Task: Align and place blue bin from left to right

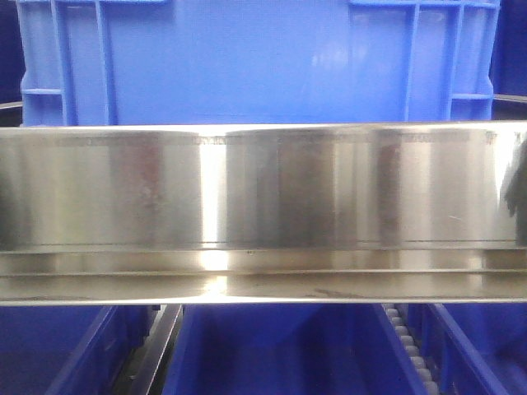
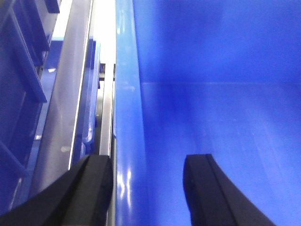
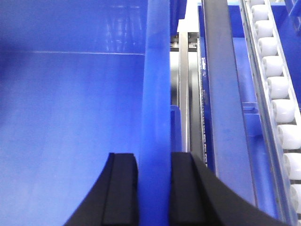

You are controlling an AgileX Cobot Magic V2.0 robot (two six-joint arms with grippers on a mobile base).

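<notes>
1. Black fingers of the right end effector point(image 3: 154, 193) fill the bottom of its wrist view. They are clenched on a thin wall of the blue bin point(image 1: 247, 58), one finger inside and one outside.
2. We see the left end effector point(image 2: 148, 188) straddling a wall of the bin but released: the outer finger is just beside the rim, the inner finger apart from it.
3. Bin sits upright just behind the steel rail point(image 1: 263, 189), roughly centred in the front view. The roller track point(image 3: 277, 108) and darker bins point(image 1: 272, 354) lie lower down.
4. Our call on progress: mid-task. One side is gripped, the other isn't, and we can't tell whether the bin has reached its right-hand spot. Left to do: square it to the rail and let go on the right side.
</notes>
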